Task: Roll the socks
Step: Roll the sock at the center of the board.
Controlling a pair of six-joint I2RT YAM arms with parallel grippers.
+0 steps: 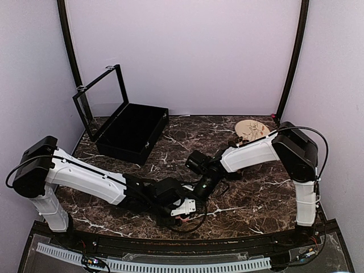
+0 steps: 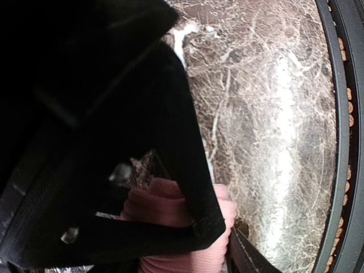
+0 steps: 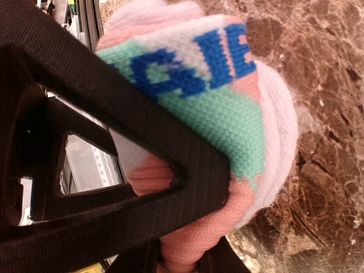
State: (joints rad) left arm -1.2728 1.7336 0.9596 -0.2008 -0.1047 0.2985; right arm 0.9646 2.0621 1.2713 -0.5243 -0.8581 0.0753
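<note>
A rolled sock bundle, pink with green, white and blue lettering [image 3: 227, 108], fills the right wrist view. My right gripper [image 3: 213, 230] is shut on it, one black finger [image 3: 142, 131] pressed across its side. In the left wrist view the pink ribbed sock [image 2: 176, 259] sits between the jaws of my left gripper [image 2: 227, 239], which is part open. In the top view both grippers meet low over the marble table near its front middle: the left gripper [image 1: 181, 206] and the right gripper [image 1: 203, 189], with a bit of the sock [image 1: 185, 209] showing between them.
An open black box [image 1: 133, 132] with its lid raised stands at the back left. A round wooden piece [image 1: 252, 129] lies at the back right. The table's black front rail [image 1: 182, 242] runs close below the grippers.
</note>
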